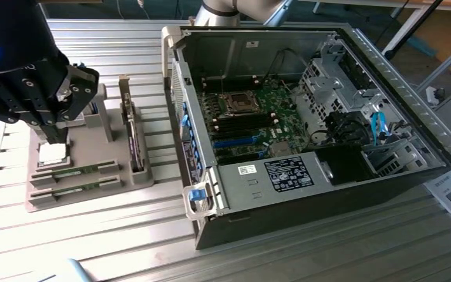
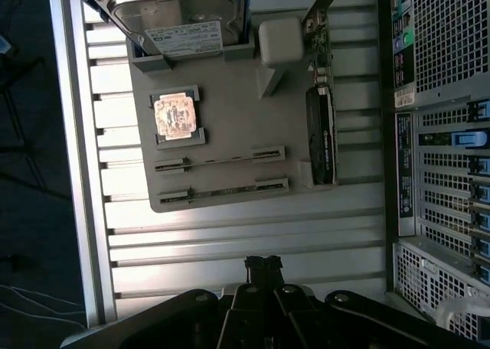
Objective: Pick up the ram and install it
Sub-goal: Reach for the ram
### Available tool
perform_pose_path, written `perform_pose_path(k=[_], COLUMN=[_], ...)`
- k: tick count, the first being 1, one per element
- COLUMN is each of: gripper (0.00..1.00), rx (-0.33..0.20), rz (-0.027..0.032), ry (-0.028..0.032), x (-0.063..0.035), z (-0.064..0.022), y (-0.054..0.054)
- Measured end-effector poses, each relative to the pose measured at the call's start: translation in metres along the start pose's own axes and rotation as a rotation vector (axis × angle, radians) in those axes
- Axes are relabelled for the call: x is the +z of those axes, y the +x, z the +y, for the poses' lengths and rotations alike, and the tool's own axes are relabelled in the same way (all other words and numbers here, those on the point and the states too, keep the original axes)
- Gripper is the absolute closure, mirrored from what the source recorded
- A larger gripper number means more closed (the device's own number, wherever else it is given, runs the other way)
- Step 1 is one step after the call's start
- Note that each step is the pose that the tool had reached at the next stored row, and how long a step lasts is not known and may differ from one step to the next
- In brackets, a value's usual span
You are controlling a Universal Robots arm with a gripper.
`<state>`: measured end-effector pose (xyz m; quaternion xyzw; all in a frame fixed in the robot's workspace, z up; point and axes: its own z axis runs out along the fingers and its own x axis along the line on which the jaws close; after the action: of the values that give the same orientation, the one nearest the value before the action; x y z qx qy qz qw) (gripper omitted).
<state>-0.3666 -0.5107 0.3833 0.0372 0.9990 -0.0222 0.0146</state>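
The pincer is closed, its two dark tips pressed together with nothing between them, and it hangs clear of the parts below. Both pieces of ram stand on their long edges in narrow slots on a grey tray at the exterior view's left. They are thin green sticks: the inner ram stick lies just beside the square processor chip, and the outer ram stick lies parallel to it near the tray's edge. The same tray carries a hard drive with a white label whose print is too small to read, and a dark expansion card standing on its edge in a slot. The tray rests on a ribbed metal surface. At the exterior view's right an open computer case lies on its side with the green motherboard exposed. On the case's near wall are a black label with rows of white text and a small white sticker; neither can be made out.
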Motion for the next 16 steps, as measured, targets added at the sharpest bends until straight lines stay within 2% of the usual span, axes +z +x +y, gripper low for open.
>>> perform_pose_path(k=[3, 8, 10, 14, 16], gripper=[0.89, 0.89, 0.89, 0.89, 0.89], rx=[0.0, 0.0, 0.0, 0.0, 0.0], rz=[-0.0001, -0.0002, 0.0, -0.0002, -0.0002], ry=[-0.0001, -0.0002, 0.0, -0.0002, -0.0002], x=[0.0001, 0.0, -0.0001, -0.0004, -0.0005], z=[0.0047, 0.0194, 0.0207, 0.034, 0.0372], y=[0.001, 0.003, 0.003, 0.004, 0.005])
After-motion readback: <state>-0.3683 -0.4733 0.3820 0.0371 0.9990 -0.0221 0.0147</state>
